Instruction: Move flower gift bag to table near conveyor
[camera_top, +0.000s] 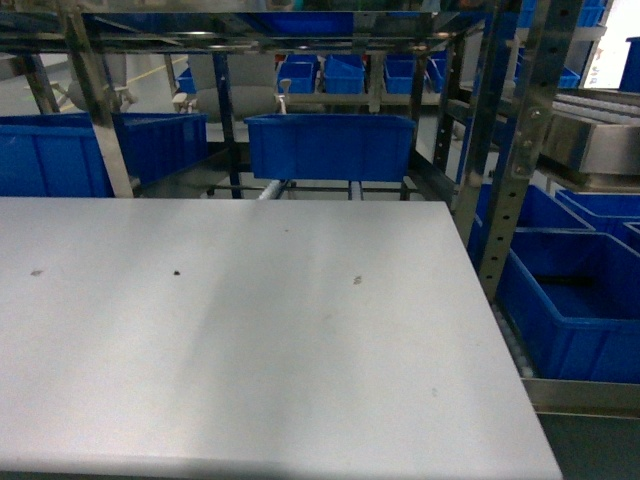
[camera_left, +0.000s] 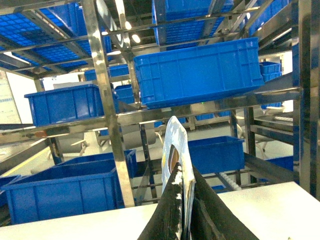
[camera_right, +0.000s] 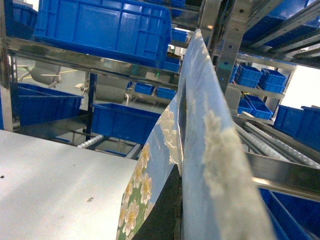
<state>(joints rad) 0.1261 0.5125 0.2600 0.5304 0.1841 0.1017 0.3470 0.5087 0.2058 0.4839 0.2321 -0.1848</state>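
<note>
both hands (camera_left: 182, 220) (camera_right: 172, 210) pinch flower gift bag (camera_right: 200, 150) (contents unseen) over table (camera_top: 250, 340).

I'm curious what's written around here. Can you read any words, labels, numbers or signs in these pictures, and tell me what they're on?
No readable text in any view.
The table: only small dark specks, no legible marks.
The gift bag: a flower print, no words showing.
The blue bins: no labels visible.
The wall on the far left of the left wrist view is too blurred to tell.
</note>
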